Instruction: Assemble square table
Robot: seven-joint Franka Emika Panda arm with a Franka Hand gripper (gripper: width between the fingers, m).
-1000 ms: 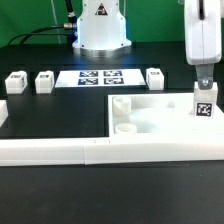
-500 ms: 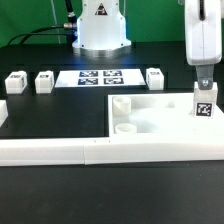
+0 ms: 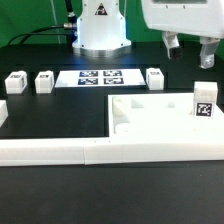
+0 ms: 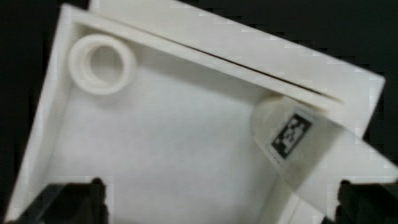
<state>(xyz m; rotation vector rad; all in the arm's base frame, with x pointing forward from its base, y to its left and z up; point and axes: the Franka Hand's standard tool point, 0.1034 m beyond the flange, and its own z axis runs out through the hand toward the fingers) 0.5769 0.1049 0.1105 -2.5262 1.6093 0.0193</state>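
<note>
The black tabletop (image 3: 40, 190) carried the slab (image 3: 160, 125) directly beneath the pincer (image 3: 188, 50), whose jaws hung wide apart, holding nothing. A tagged leg (image 3: 204, 103) stood upright in the slab's corner, roughly under one jaw.

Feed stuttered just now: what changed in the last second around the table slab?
The end effector rose off the tagged leg standing on the slab at the exterior view's right; it now hangs above, jaws open, empty. Leg, slab, three loose leg blocks and marker board stayed put.
</note>
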